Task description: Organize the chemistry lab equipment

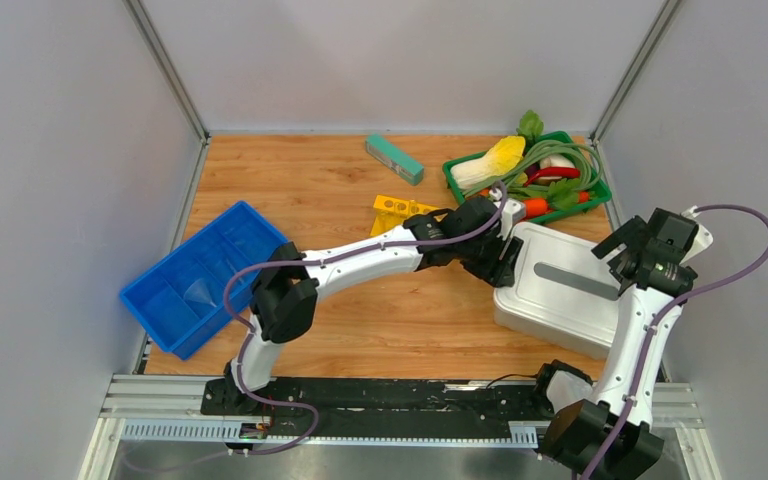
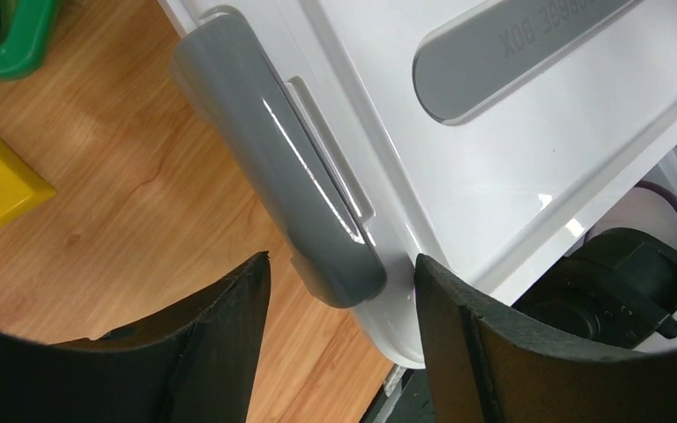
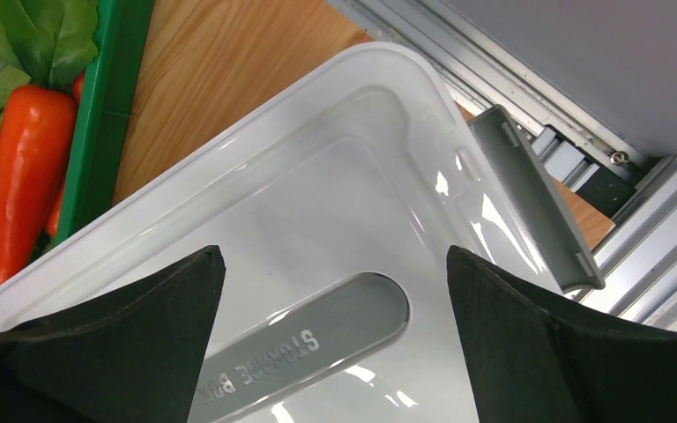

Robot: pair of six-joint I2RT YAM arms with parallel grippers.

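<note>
The left end effector [image 2: 342, 264] hangs with its fingers apart, straddling the lower end of the grey latch [image 2: 291, 176] on the left side of the white storage box [image 1: 560, 290]. The lid is shut, so freeing this clip looks like the step in hand. To do it well, one finger should hook under the latch's free lip and swing it outward rather than squeeze it; a straight upward pull risks lifting the whole box. The right end effector [image 3: 335, 260], also spread and holding nothing, hovers over the lid near the second latch [image 3: 533, 194] and could press down to steady it.

Of the lab gear the yellow rack [image 1: 397, 210] and a clear piece in the blue tray show, the rack lying on the desk [image 1: 390, 330] just beside the left arm. The desk is smooth pale wood, walled by plain grey panels, with a blue tray [image 1: 170, 290] at its left edge and a green basket [image 1: 455, 178] behind the box.
</note>
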